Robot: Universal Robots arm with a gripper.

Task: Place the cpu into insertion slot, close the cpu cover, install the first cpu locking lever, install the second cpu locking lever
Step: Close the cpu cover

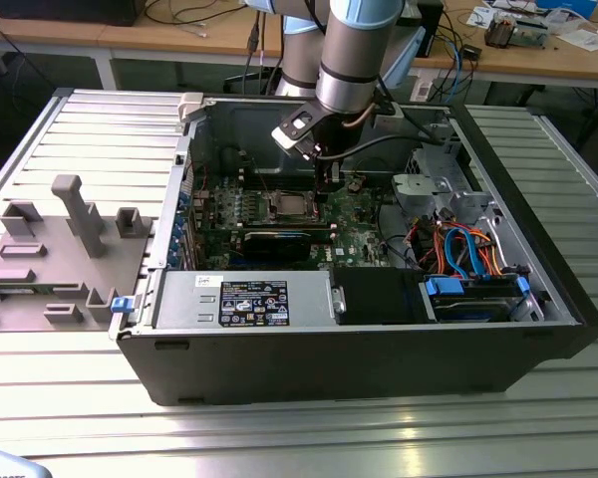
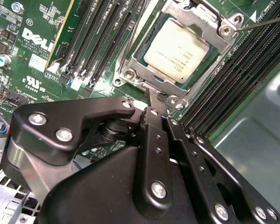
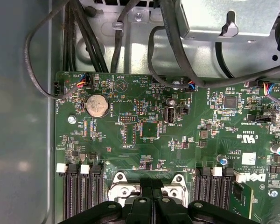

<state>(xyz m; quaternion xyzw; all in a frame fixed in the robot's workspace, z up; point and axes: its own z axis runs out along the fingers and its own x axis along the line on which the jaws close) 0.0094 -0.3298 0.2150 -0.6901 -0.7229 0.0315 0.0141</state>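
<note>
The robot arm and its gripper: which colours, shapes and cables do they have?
The arm is a silver-grey round tube with light blue joint caps. A white block sits at its wrist, and black cables leave from there. The gripper is matte black, built of flat linked bars with rounded ends, joined by silver screws.

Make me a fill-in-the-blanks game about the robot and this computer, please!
1. The motherboard is coloured ___.
2. Through the square window of the cpu cover you can see the ___.
3. The round silver disc on the motherboard is a coin ___.
4. The gripper beside the cpu cover is coloured ___.

Missing words: green; cpu; battery; black.
</note>
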